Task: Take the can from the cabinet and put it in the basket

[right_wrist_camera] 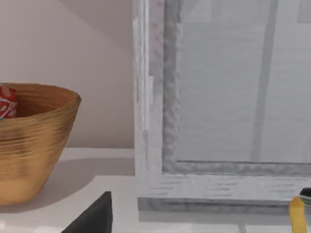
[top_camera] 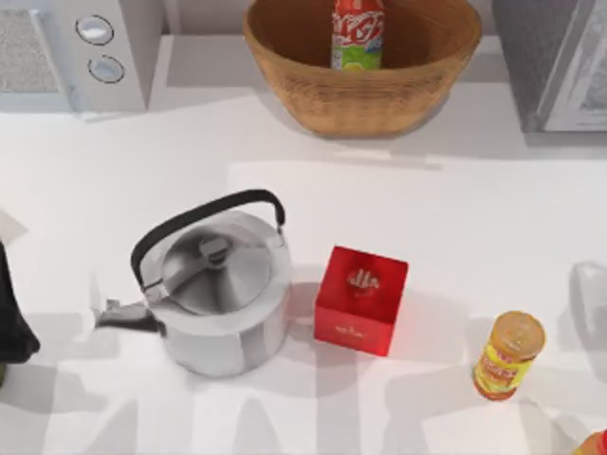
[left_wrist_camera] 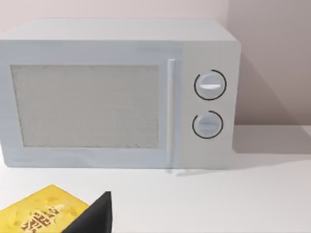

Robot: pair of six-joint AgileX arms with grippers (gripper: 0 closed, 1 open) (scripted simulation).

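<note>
The slim red can (top_camera: pixel 358 33) stands upright inside the woven basket (top_camera: pixel 379 95) at the back middle of the table; its red top also peeks over the basket's rim (right_wrist_camera: pixel 34 145) in the right wrist view, can (right_wrist_camera: pixel 6 102). The grey speckled cabinet (top_camera: pixel 555 66) stands at the back right, its pale framed door panel (right_wrist_camera: pixel 218 97) close in front of the right wrist camera. My left arm (top_camera: pixel 11 318) sits parked at the left edge. A dark part of each gripper shows low in its own wrist view, the left gripper (left_wrist_camera: pixel 95 216) and the right gripper (right_wrist_camera: pixel 95 216).
A white microwave (top_camera: pixel 85 47) with two knobs (left_wrist_camera: pixel 210 104) stands back left. A steel kettle (top_camera: pixel 218 294), a red cube box (top_camera: pixel 360 299) and a yellow jar (top_camera: pixel 507 355) stand across the front. A yellow packet (left_wrist_camera: pixel 39 216) lies near the left gripper.
</note>
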